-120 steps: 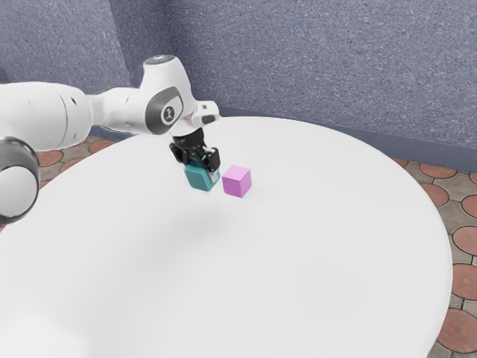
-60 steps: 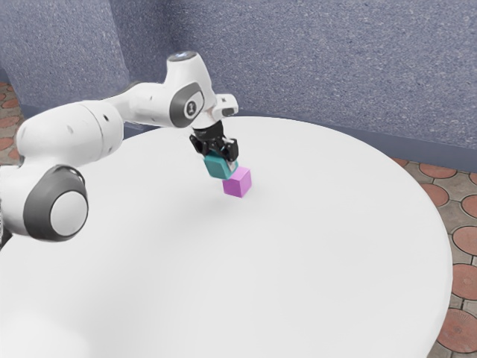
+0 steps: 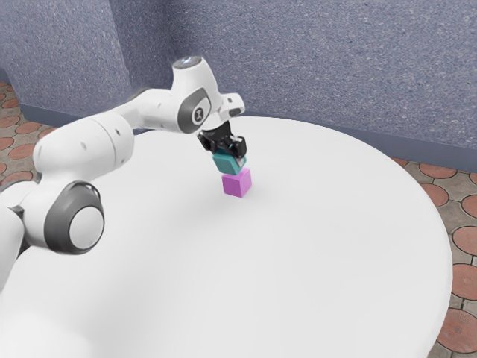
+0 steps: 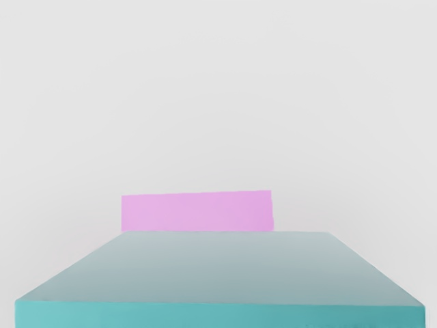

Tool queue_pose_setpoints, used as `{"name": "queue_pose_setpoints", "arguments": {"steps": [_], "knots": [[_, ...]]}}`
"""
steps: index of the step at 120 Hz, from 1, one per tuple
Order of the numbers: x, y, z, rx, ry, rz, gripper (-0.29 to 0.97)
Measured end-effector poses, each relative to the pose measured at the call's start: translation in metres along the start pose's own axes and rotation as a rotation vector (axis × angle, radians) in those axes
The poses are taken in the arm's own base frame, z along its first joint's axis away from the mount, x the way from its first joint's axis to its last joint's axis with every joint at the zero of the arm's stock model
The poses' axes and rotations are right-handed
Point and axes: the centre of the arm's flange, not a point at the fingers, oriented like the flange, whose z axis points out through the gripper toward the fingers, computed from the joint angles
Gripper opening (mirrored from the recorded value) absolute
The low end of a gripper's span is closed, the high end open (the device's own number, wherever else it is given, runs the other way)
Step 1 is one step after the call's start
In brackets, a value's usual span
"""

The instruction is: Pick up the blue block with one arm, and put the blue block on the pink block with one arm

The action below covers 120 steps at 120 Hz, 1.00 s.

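Carried across since before, the blue block (image 3: 226, 163) hangs pinched in the down-pointing tool (image 3: 228, 155) over the pink block (image 3: 237, 183).

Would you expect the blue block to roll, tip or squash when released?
Probably stiff: the blue block shows crisp flat faces in the gripper. As a cube, it should not roll. It could tip if set off-centre, since the pink block looks no wider.

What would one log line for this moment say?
phase: placing | gripper: shut on blue block | blue block: directly above pink block, contact unclear | release: not yet
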Motion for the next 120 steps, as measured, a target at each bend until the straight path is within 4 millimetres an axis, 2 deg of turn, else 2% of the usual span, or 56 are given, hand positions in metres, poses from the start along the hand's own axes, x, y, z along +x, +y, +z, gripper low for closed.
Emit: {"name": "queue_pose_setpoints", "arguments": {"steps": [24, 60, 66, 75, 82, 89, 109, 115, 120], "knots": [[0.002, -0.002, 0.007, -0.001, 0.027, -0.007, 0.41], [0.004, 0.0, 0.009, -0.008, 0.043, -0.009, 0.48], [0.005, -0.001, 0.004, -0.006, 0.047, -0.009, 0.49], [0.007, 0.011, -0.026, -0.004, 0.06, 0.012, 0.51], [-0.002, 0.027, -0.052, -0.008, 0.041, 0.036, 0.53], [-0.028, 0.031, -0.082, -0.011, -0.008, 0.038, 0.56], [-0.129, 0.002, -0.195, 0.001, -0.082, -0.036, 0.61], [-0.156, -0.007, -0.215, 0.003, -0.099, -0.061, 0.61], [-0.17, -0.015, -0.228, -0.001, -0.111, -0.081, 0.62]]}}
